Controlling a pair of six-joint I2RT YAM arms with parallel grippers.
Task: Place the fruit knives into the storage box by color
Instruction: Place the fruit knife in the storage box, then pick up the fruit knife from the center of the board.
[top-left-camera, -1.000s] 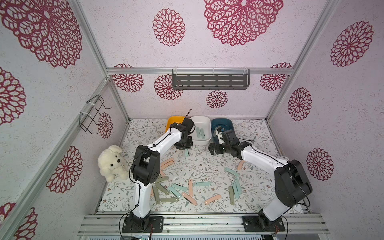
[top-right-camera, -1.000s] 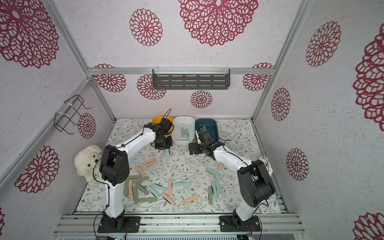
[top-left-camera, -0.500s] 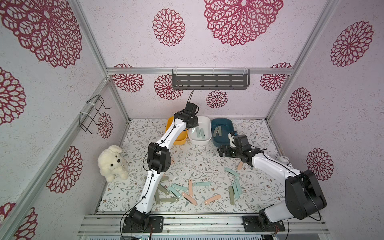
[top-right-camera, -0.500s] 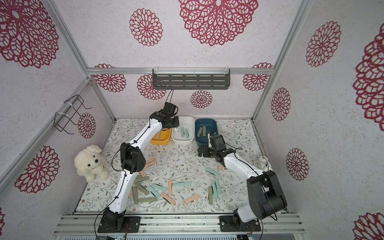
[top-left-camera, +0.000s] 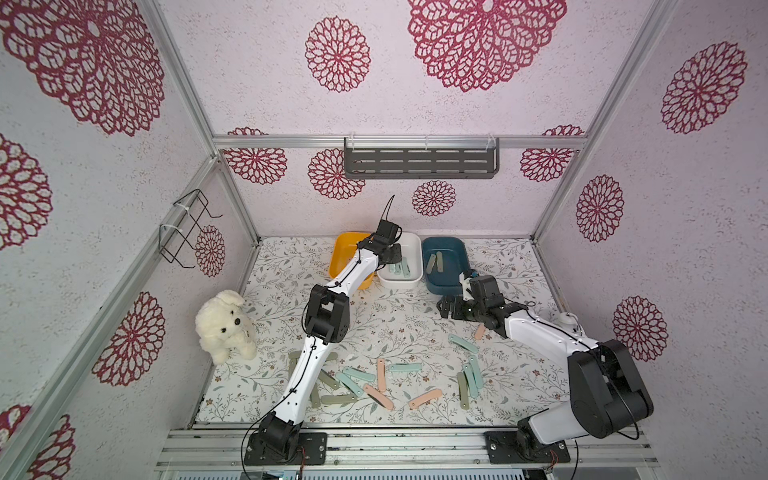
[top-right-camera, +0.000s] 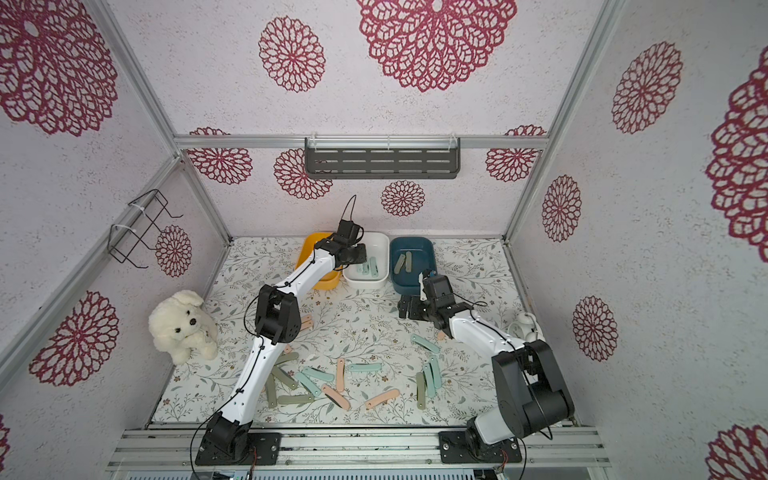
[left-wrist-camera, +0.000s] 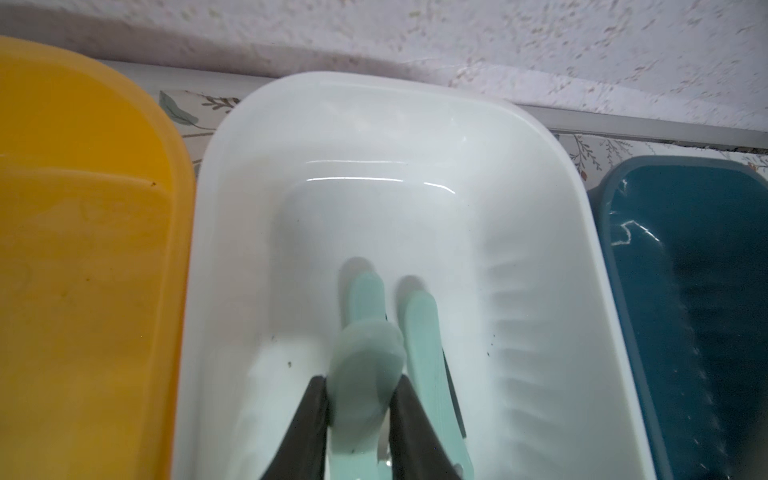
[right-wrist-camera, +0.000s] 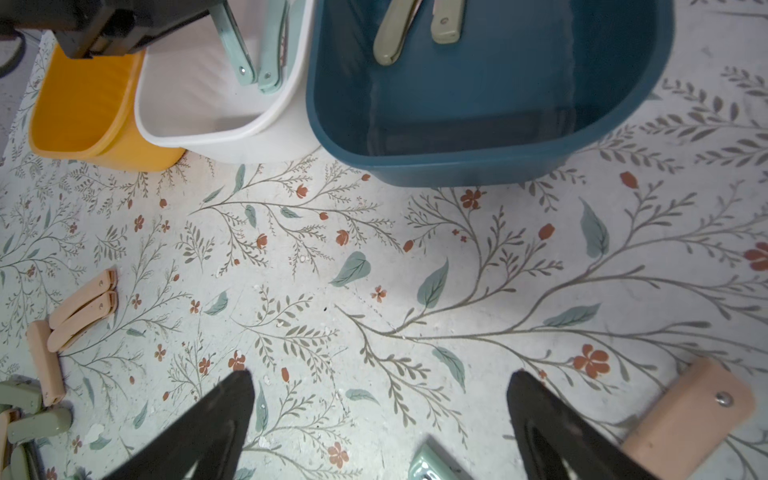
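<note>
Your left end effector (left-wrist-camera: 360, 388) is clamped on a mint-teal fruit knife (left-wrist-camera: 368, 349) over the white box (left-wrist-camera: 415, 137) at twelve o'clock — dip lower before you part the jaws, so it drops flat inside, not across the rim.

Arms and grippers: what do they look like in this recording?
Both the left arm and right arm have white rounded links with bulky black joints and thin black cables running along them. The left gripper and right gripper have matte black tapered fingers.
</note>
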